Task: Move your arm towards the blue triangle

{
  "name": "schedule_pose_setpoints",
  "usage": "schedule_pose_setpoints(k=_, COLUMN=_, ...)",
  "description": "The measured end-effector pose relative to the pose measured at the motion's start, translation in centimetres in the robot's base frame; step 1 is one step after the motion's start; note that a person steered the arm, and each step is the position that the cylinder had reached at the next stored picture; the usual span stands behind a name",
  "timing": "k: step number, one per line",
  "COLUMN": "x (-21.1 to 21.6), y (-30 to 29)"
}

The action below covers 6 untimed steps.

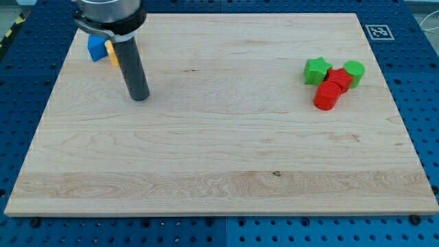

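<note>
A blue block (96,47) lies near the board's top left corner; its shape is partly hidden by the arm, so I cannot confirm it is a triangle. A yellow block (112,54) touches its right side, mostly hidden behind the rod. My tip (139,97) rests on the board below and to the right of both blocks, a short gap away from them.
A cluster sits at the view's right: a green star (316,70), a green round block (354,70), a red block (339,78) and a red round block (327,95). A fiducial tag (378,31) marks the board's top right corner. The wooden board (219,171) lies on a blue perforated table.
</note>
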State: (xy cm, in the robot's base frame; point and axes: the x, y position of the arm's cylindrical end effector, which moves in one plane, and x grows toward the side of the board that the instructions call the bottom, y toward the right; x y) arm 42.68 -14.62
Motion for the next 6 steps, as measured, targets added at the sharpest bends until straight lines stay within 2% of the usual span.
schedule_pose_setpoints(k=2, x=0.3, y=-6.5)
schedule_pose_setpoints(k=3, x=-2.1, y=-9.4)
schedule_pose_setpoints(k=6, x=-7.3, y=-11.5)
